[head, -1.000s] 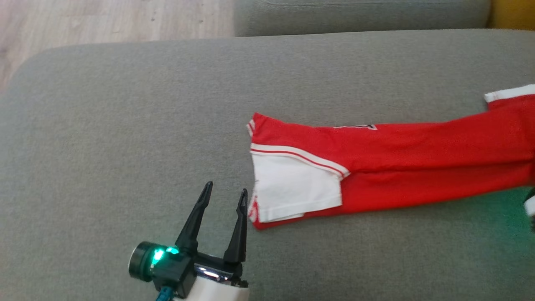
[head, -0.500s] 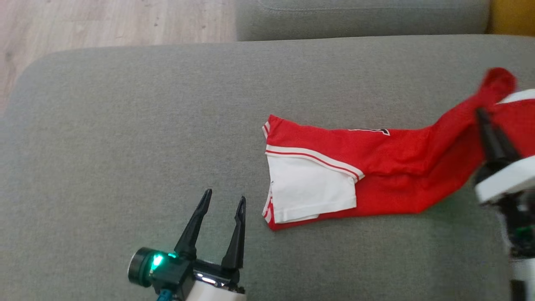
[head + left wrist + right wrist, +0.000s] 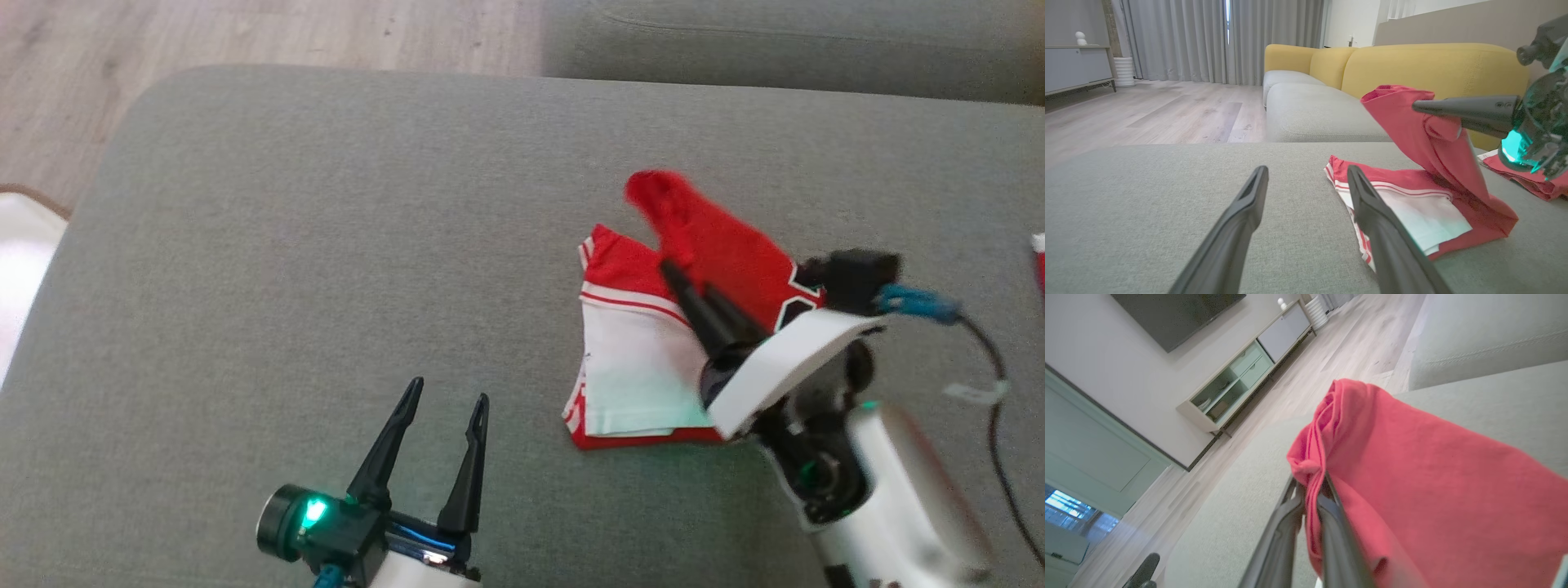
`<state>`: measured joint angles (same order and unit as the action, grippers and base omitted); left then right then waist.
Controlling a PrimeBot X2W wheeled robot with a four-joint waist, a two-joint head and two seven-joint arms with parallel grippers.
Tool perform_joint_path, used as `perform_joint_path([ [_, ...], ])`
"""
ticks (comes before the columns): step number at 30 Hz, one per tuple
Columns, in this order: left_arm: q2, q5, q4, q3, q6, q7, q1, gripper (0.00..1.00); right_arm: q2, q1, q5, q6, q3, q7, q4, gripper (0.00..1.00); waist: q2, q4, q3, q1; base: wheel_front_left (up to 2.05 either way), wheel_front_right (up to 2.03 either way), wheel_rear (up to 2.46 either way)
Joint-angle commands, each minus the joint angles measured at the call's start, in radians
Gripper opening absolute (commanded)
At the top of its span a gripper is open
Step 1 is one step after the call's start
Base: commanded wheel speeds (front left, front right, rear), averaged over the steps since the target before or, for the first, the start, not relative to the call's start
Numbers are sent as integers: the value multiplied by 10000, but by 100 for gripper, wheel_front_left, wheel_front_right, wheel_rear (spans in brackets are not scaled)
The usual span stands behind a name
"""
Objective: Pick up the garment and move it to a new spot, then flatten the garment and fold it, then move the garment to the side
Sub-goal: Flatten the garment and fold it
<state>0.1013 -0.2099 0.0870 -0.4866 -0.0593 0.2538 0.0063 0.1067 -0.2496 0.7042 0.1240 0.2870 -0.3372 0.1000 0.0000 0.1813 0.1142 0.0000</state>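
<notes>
2 fingers of my right claw (image 3: 684,276) pinch 1 bunched end of the red jersey (image 3: 718,241), its rest lying at 3 o'clock on the grey cushion (image 3: 326,245); that small bite may slip mid-fold. My left claw (image 3: 450,389) gapes empty at 7 o'clock.

Left gripper (image 3: 450,394): two long tapered black fingers (image 3: 384,445), black housing (image 3: 343,531), green indicator lamp (image 3: 311,513), white forearm shell (image 3: 424,576). Right gripper (image 3: 684,278): identical; blue plug (image 3: 914,304), thin black cable (image 3: 989,347).
</notes>
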Motion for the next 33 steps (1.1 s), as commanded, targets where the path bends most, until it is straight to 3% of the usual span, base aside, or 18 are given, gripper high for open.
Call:
perform_joint_path([
  [1, -87, 90, -238, 294, 79, 80, -358, 100, -176, -343, 61, 67, 516, 137, -103, 0, 0, 222, -9, 0, 0, 0, 0],
  [6, -113, 89, -197, 305, 110, 80, -345, 100, -283, -303, -17, 67, 1125, 300, 445, 0, 0, 378, -38, 0, 0, 0, 0],
  [7, -121, 89, -193, 309, 111, 80, -335, 100, -310, -293, -28, 67, 1238, 364, 576, 37, 0, 392, -48, 0, 0, 0, 0],
  [8, -128, 89, -190, 316, 112, 80, -322, 100, -336, -299, -50, 67, 1330, 466, 696, 96, 0, 397, -62, 0, 0, 0, 0],
  [9, -134, 87, -185, 326, 111, 80, -305, 100, -364, -307, -45, 67, 1393, 583, 804, 100, 0, 392, -82, 0, 0, 0, 0],
  [14, -166, 65, -164, 403, 66, 80, -196, 100, -422, -411, 71, 67, 1537, 1406, 855, 100, 0, 174, -277, 0, 0, 0, 0],
  [19, -221, -120, -221, 678, -105, 80, -32, 100, 216, -233, -215, 67, 1156, 2647, 481, 100, 0, -240, -647, 0, 0, 0, 0],
  [27, -359, -358, -405, 1275, -743, 80, 368, 100, 1436, 616, -1016, 67, 8, 5320, 627, 100, 0, -950, -1389, 0, 0, 0, 0],
  [33, -395, -155, -587, 1663, -987, 80, 744, 100, 1898, 1879, -2029, 67, -557, 5946, 950, 100, 0, -1235, -1944, 0, 0, 0, 0],
])
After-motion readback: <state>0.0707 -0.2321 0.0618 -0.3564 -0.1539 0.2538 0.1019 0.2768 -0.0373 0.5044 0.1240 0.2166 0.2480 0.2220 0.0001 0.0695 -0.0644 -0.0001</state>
